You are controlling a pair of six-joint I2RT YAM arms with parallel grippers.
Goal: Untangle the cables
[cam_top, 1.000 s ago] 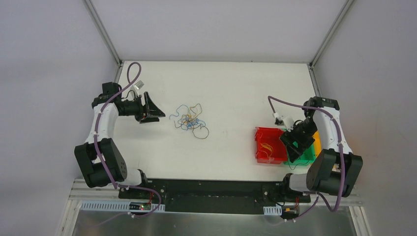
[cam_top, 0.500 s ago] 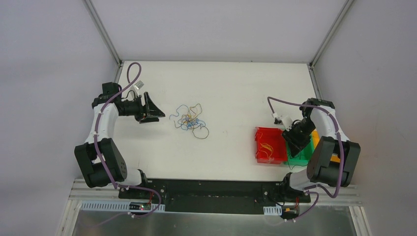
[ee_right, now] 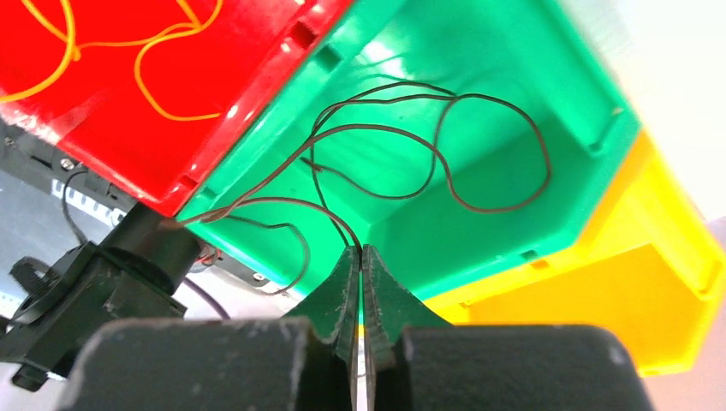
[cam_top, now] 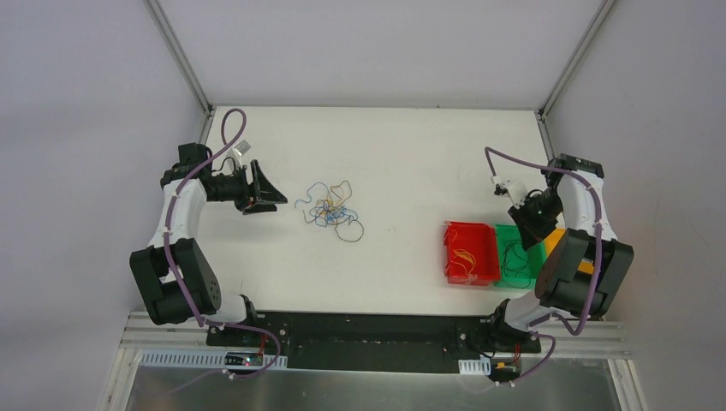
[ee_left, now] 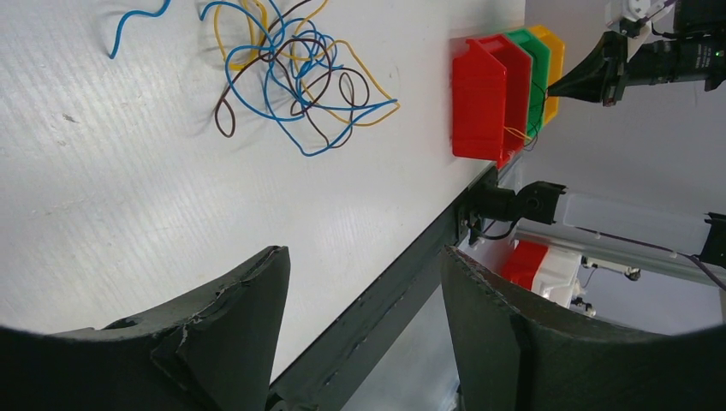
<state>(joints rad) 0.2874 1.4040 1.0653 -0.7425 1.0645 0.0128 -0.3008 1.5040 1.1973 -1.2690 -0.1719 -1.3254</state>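
A tangle of thin blue, yellow-orange and dark cables (cam_top: pixel 330 211) lies on the white table (cam_top: pixel 402 154) left of centre, and shows in the left wrist view as the tangle (ee_left: pixel 291 68). My left gripper (cam_top: pixel 274 193) hovers just left of it, open and empty, its jaws (ee_left: pixel 364 253) wide apart. A dark cable (ee_right: pixel 428 145) lies looped in the green bin (ee_right: pixel 479 60), one loop hanging over the bin's near wall. My right gripper (ee_right: pixel 360 250) is shut, and this dark cable's end runs in between its tips. From above, the right gripper (cam_top: pixel 526 218) sits at the green bin's (cam_top: pixel 531 265) far end.
A red bin (cam_top: pixel 469 253) holds a yellow-orange cable (ee_right: pixel 128 43). A yellow bin (ee_right: pixel 651 282) stands on the far side of the green one. The three bins sit side by side at the table's right front. The table's black front rail (ee_left: pixel 402 282) runs below.
My right gripper has closed and moved from over the green bin toward its far right end. The left arm and the tangle have not moved.
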